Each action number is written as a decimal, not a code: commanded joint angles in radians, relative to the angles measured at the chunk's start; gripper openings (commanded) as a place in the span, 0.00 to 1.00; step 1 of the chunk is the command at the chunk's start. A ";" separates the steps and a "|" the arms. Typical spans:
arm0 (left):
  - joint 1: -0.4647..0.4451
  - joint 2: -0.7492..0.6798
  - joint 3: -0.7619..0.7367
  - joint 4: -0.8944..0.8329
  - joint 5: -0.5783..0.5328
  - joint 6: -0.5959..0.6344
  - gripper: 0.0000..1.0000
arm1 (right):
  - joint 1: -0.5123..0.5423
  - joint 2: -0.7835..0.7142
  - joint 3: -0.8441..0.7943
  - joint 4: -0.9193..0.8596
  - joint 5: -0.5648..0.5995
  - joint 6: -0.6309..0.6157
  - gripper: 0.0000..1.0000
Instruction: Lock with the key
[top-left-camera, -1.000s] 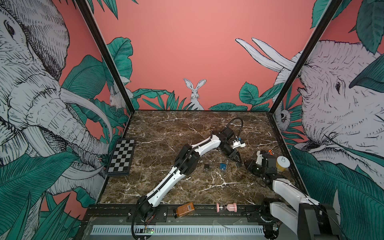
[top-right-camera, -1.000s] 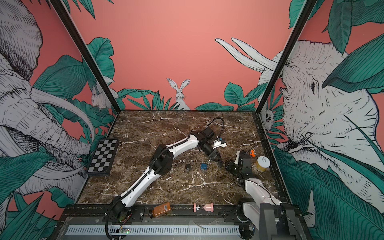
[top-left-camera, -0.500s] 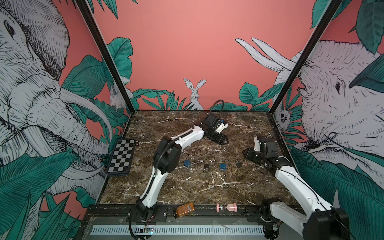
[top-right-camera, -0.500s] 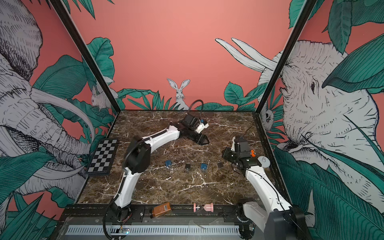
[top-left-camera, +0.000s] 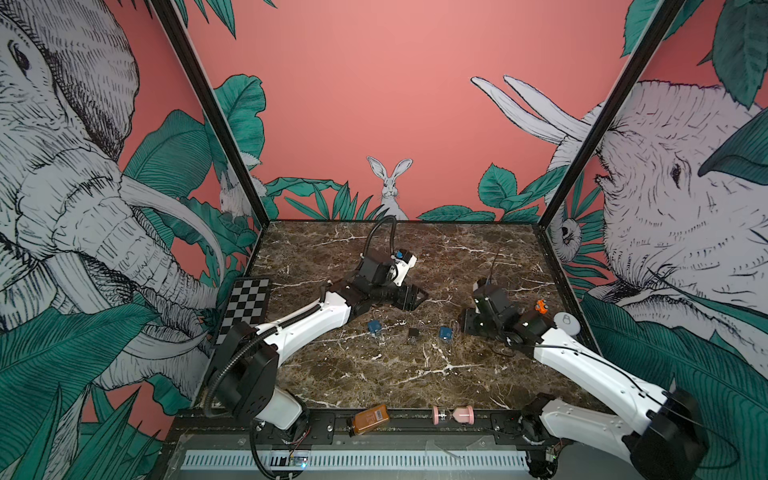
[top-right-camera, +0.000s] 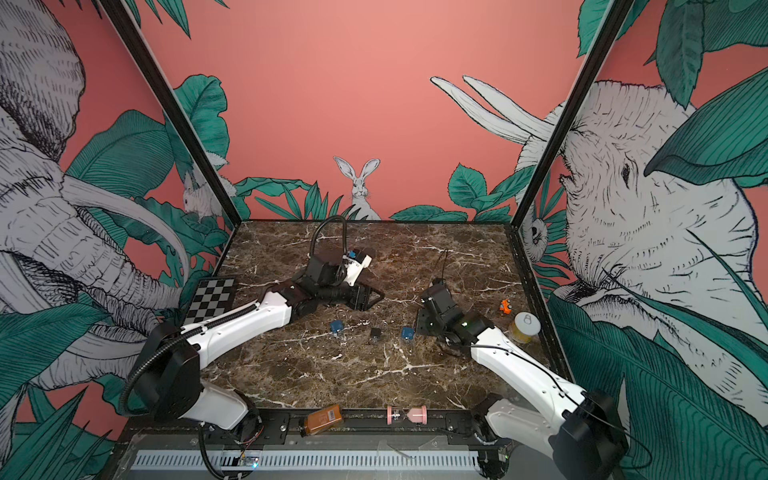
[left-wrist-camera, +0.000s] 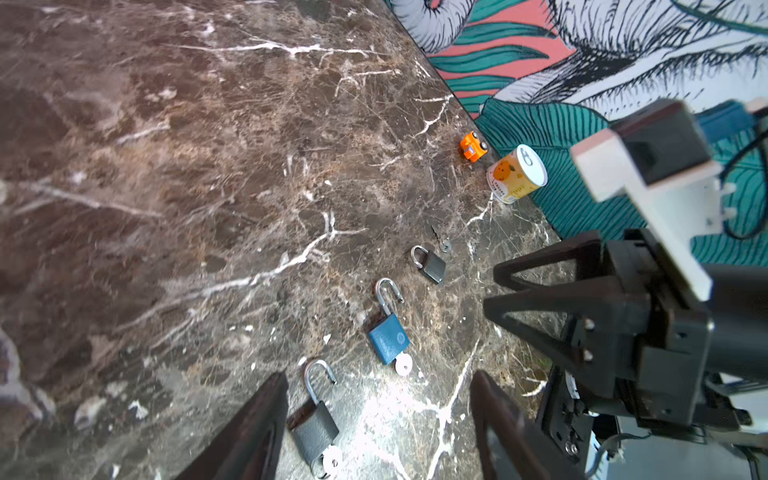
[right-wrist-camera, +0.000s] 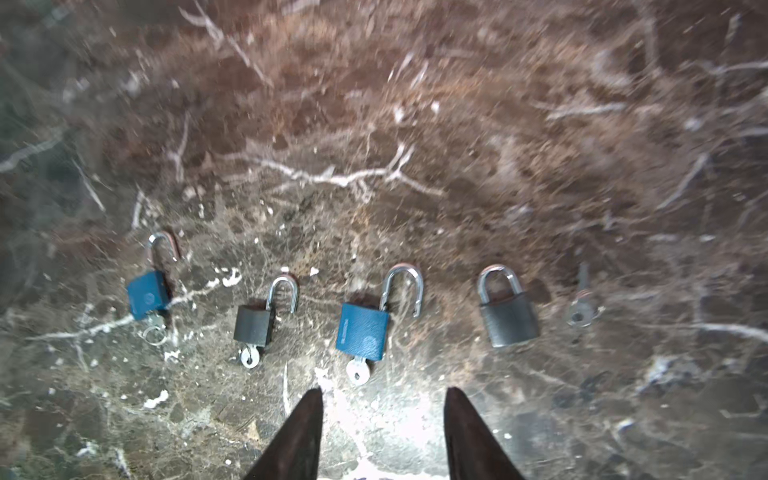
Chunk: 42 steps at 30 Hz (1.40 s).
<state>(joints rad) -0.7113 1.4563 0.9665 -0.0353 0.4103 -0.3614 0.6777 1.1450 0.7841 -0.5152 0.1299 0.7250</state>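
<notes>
Shut grey padlock (right-wrist-camera: 509, 318) lies mid-desk with its loose key (right-wrist-camera: 582, 309) just beside it, toward the right edge. That one looks done. Same row: blue padlock (right-wrist-camera: 363, 334), small grey padlock (right-wrist-camera: 254, 324) and far blue padlock (right-wrist-camera: 147, 295) have shackles open and keys in, so they're not yet locked. The left fingers (left-wrist-camera: 257, 432) and right fingers (right-wrist-camera: 299, 440) are spread, empty.

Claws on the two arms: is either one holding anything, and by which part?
Nothing is held. The left gripper and right gripper both stand open and empty above the table; the padlocks and loose key lie on it.
</notes>
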 joint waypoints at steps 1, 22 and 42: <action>0.004 -0.056 -0.093 0.172 0.001 -0.069 0.71 | 0.063 0.113 0.046 0.023 0.104 0.059 0.49; 0.052 -0.040 -0.198 0.325 0.090 -0.162 0.73 | 0.135 0.431 0.162 0.010 0.123 0.263 0.53; 0.055 -0.002 -0.197 0.327 0.107 -0.169 0.74 | 0.136 0.533 0.130 0.048 0.117 0.280 0.46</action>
<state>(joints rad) -0.6601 1.4483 0.7803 0.2661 0.5034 -0.5240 0.8055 1.6596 0.9218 -0.4770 0.2478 1.0016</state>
